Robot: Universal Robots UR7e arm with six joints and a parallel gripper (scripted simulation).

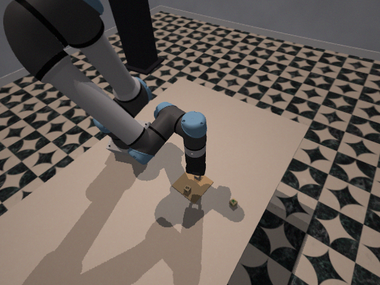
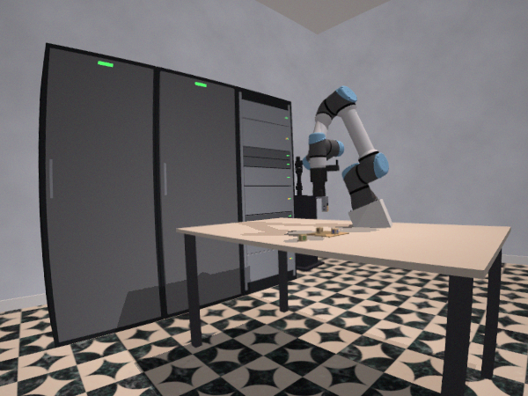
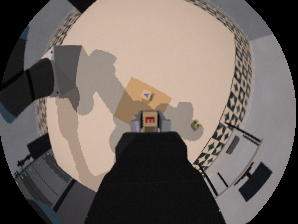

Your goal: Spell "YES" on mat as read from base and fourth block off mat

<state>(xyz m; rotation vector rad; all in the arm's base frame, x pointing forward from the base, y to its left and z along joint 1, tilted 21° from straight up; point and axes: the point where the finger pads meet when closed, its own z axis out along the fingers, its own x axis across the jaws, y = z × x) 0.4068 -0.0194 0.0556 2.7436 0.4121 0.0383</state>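
My gripper (image 3: 149, 116) (image 2: 326, 205) is shut on the block with a red E (image 3: 150, 119) and holds it above the table. The tan mat (image 1: 180, 184) (image 2: 344, 233) (image 3: 131, 93) lies flat. On it sit the S block (image 1: 187, 190) (image 2: 319, 230) and the block with a blue A (image 3: 146, 95) (image 2: 335, 231). The gripper partly covers the A block in the top view, and the S block is hidden in the wrist view. A block with a green letter (image 1: 233, 202) (image 2: 302, 238) (image 3: 196, 125), too small to read surely, lies off the mat.
The table (image 1: 259, 142) (image 2: 418, 244) carries the robot's base (image 2: 371, 214) behind the mat. The green-lettered block is between the mat and a table edge. Dark cabinets (image 2: 101, 176) and a black pedestal (image 1: 134, 35) stand beyond the table. The arm's shadow crosses the mat.
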